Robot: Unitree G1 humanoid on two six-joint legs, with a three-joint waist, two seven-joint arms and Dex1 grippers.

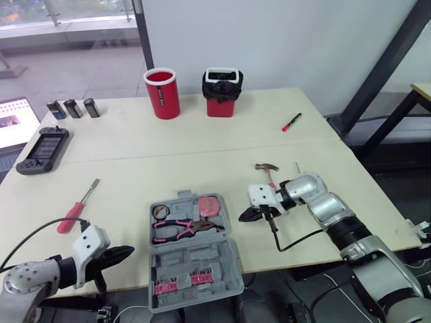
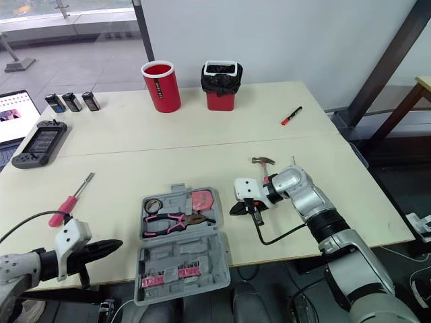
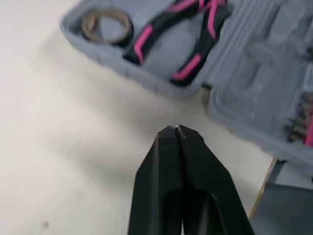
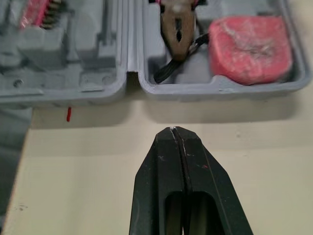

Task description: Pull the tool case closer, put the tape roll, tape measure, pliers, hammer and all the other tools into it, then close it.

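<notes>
I am hovering my right gripper (image 1: 243, 217), pinched closed and empty, beside the open tool case (image 1: 195, 257), with the hammer (image 1: 268, 169) handle just behind it.

Bare surface (image 1: 128, 202) on both sides of the open case (image 1: 192, 259). Hemmed on the right by the hammer (image 1: 268, 169), on the left by the screwdriver (image 1: 77, 206), both apart from the case.
</notes>
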